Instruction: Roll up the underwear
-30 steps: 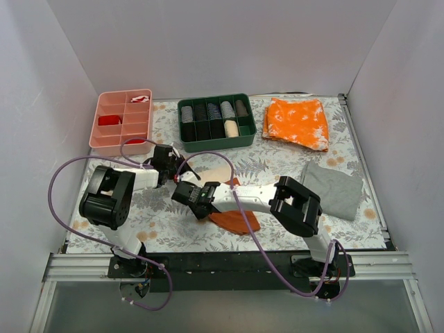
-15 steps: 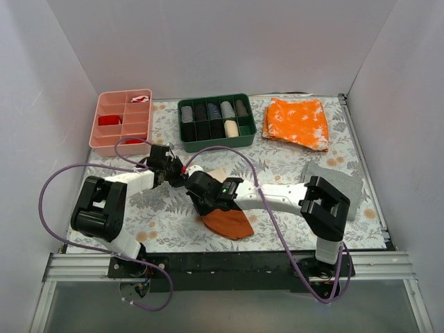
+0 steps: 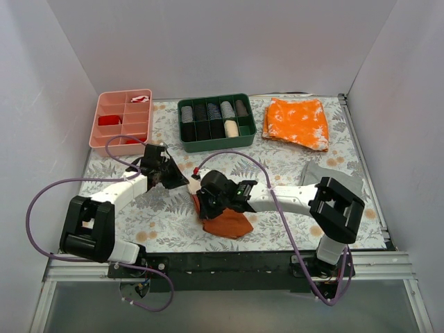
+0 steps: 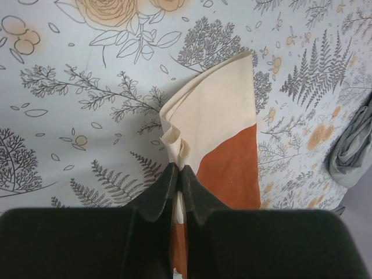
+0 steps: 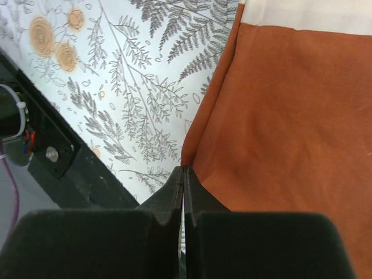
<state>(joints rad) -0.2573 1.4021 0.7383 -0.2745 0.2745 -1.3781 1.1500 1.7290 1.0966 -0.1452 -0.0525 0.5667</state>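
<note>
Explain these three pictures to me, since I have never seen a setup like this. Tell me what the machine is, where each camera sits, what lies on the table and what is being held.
This is a robot with two arms bolted at the near edge of a flower-patterned table. The wide picture comes from a fixed camera above and behind the arms. The other two come from a small camera on each wrist, looking past that arm's own black fingers.

On the table lie a pink tray, a green tray with rolled items in its compartments, a bright orange speckled cloth, a grey cloth and the underwear, which is rust-brown with a wide cream band at one end.

The left gripper is shut on the bunched cream edge. The right gripper is shut on a rust-brown edge. Both arms hold the same garment.
</note>
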